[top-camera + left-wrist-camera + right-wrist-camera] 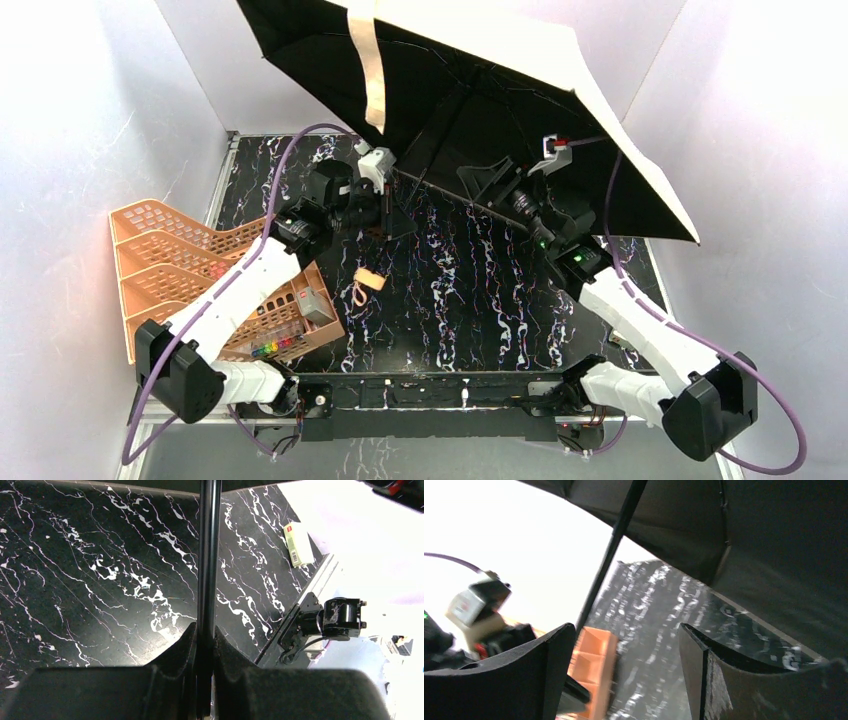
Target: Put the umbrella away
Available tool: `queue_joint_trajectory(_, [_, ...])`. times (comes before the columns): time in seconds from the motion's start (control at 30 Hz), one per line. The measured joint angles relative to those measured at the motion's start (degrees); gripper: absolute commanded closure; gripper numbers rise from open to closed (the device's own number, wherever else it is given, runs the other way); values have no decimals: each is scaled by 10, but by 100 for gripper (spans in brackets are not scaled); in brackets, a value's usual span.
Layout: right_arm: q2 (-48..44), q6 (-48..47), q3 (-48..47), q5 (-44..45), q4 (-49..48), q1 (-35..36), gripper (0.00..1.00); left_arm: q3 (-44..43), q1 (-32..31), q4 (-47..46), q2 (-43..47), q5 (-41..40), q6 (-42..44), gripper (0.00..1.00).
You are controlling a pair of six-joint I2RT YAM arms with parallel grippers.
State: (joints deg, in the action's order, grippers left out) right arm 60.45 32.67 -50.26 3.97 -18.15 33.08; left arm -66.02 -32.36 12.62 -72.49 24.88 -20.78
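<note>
Umbrella (455, 90) open, black inside, tan outside.

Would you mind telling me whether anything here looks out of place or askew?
The umbrella is wide open and tilted, its shaft clamped in the left gripper. The orange rack sits skewed at the table's left edge.

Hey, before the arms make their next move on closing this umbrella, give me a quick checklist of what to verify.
1. Left gripper shut on shaft: ok.
2. Right gripper open, holding nothing: ok.
3. Right gripper aligned with shaft: cannot tell.
4. Canopy collapsed: not ok, it is fully spread.
5. Rack apart from canopy: ok.
</note>
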Motion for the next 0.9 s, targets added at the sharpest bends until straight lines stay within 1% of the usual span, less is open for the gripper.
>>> queue_joint_trajectory(0.1, [15,80,5,9,-52,0,16,3,0,-8,-10,11,14,100])
queue_joint_trajectory(0.23, [62,172,5,22,-136,0,16,23,0,-24,-17,23,24,100])
queue_joint_trajectory(0.33, [104,215,4,27,-183,0,16,35,0,-32,-21,31,26,100])
queue_joint_trajectory(0.43, [145,236,-7,29,-199,0,18,39,0,-32,-23,38,26,100])
queue_joint_trajectory(0.6, [196,252,-49,33,-214,0,26,43,0,-36,-23,43,26,100])
queue_joint_trajectory(0.8, [231,257,-82,33,-241,0,44,44,0,-36,-23,47,25,100])
queue_joint_trajectory(0.9, [244,257,-85,33,-249,-2,49,44,0,-36,-23,48,25,100])
